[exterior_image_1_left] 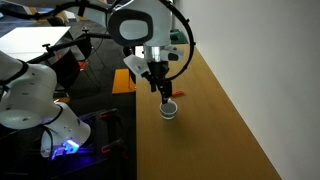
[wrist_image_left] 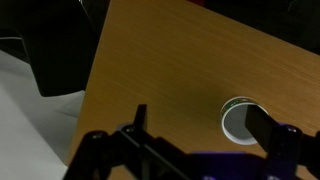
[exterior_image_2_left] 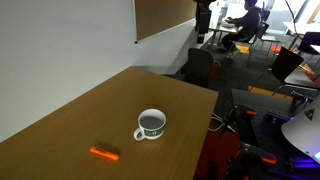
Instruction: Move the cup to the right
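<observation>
Hand: in an exterior view the hand point(exterior_image_1_left: 163, 94) hangs from the white arm point(exterior_image_1_left: 35, 100) in the upper middle of the frame, fingers pointing down at the bench point(exterior_image_1_left: 225, 125). In the wrist view the hand point(wrist_image_left: 200, 135) fills the lower edge of the frame.
Hand state: wide. The wrist view shows one dark finger at lower centre and the other at lower right, well apart, with bare wood between them and nothing gripped.
Cup: the cup point(exterior_image_1_left: 168, 110) stands upright on the bench well below the fingertips, near the bench's edge at frame centre; they do not touch. In an exterior view the cup point(exterior_image_2_left: 150, 124) sits in the middle of the frame, white outside, dark inside, its handle towards the lower left.
Cup at the wrist: the cup point(wrist_image_left: 238, 120) shows as a white ring at right of centre, partly hidden by the finger at lower right.
Orange object: a small orange object point(exterior_image_2_left: 104, 154) lies flat on the bench, lower left of the cup and apart from it.
Bench: brown wood, seen in all views point(exterior_image_2_left: 70, 125) point(wrist_image_left: 170, 60).
</observation>
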`<action>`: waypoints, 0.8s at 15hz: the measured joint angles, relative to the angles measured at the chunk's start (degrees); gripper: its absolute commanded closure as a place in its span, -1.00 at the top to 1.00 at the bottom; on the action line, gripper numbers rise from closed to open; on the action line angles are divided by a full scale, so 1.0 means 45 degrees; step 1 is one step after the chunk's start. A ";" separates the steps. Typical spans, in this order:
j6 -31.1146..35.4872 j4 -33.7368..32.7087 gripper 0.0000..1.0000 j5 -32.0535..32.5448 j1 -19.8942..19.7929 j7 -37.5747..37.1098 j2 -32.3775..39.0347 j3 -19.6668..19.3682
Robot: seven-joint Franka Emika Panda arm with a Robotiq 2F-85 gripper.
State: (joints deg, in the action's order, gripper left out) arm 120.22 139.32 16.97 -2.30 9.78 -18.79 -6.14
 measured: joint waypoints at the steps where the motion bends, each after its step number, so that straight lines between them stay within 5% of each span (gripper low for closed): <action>1: 0.0000 0.0000 1.00 0.0000 0.0000 0.0000 -0.0012 0.0011; 7: 0.0077 -0.0001 1.00 0.0000 -0.0006 0.0000 0.0112 0.0017; 12: 0.2092 -0.0005 1.00 -0.0049 -0.0142 0.0000 0.1560 -0.0070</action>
State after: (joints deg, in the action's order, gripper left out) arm 129.63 139.30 16.75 -2.94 9.78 -11.77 -6.46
